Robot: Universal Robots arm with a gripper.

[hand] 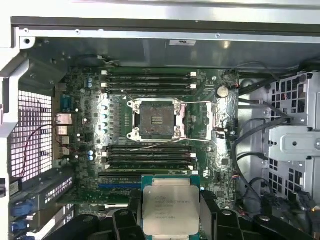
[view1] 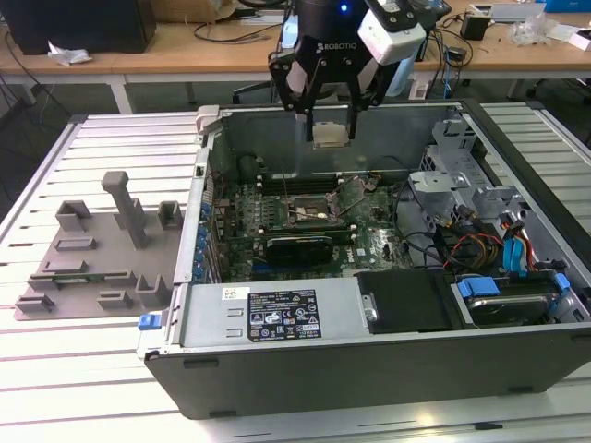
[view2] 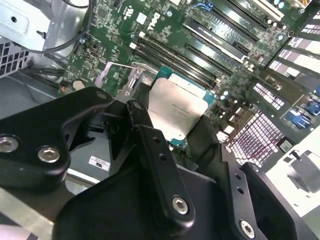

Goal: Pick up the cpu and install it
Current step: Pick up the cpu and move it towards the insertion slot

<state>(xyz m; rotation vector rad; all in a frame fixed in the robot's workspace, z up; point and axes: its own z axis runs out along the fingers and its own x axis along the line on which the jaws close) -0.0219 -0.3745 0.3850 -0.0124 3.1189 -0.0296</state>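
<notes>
My gripper (view1: 331,136) hangs above the back of the open computer case (view1: 388,360), shut on the cpu (view1: 331,135), a small flat square chip with a silvery top. In both wrist views the cpu (hand: 169,204) (view2: 176,110) sits between the black fingers (view2: 150,135), held by its edges. The open socket (hand: 156,119) on the green motherboard (hand: 85,125) lies below with its metal frame lifted and its pin field bare. In the exterior view the socket (view1: 307,205) lies under and slightly in front of the gripper.
A grey moulded tray (view1: 97,249) with slots lies on the slatted table at the exterior view's left. Inside the case are a power supply (view1: 272,312), a drive cage (view1: 462,166) and coloured cables (view1: 503,249). A wooden bench with wires stands behind.
</notes>
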